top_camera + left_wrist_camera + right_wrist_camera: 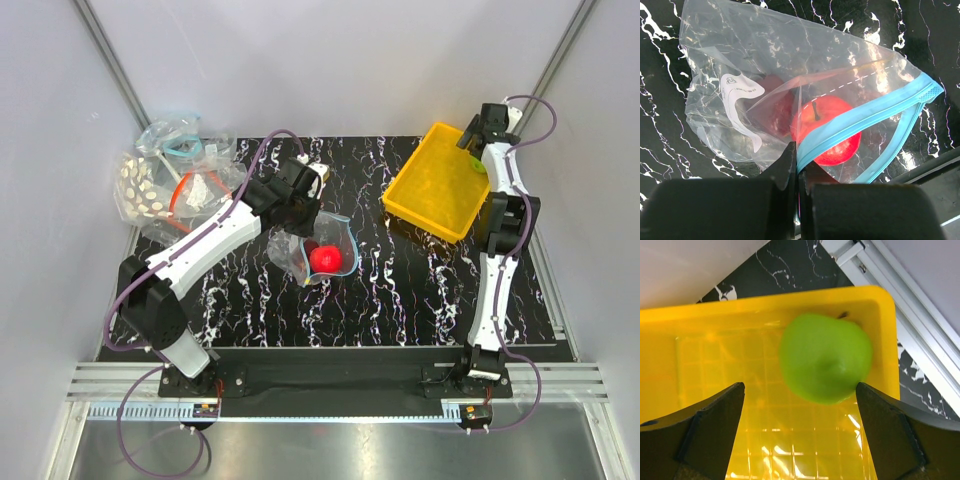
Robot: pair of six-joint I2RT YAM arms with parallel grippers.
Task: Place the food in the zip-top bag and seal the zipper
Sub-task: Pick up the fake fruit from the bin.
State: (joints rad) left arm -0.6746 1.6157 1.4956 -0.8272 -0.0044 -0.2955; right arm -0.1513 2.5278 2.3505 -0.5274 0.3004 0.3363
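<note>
No legible text, brand or no. found in any view. Only marking: white printed patch point(736, 100) w/ small round logo and one line of fine print, on clear crinkly plastic bag w/ teal-blue mouth strip point(740, 40). Chars too small to read.

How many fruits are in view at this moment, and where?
3. The red fruit and the maroon fruit are inside the bag. The green fruit lies in the yellow tray, in front of the open right end effector. No others show.
</note>
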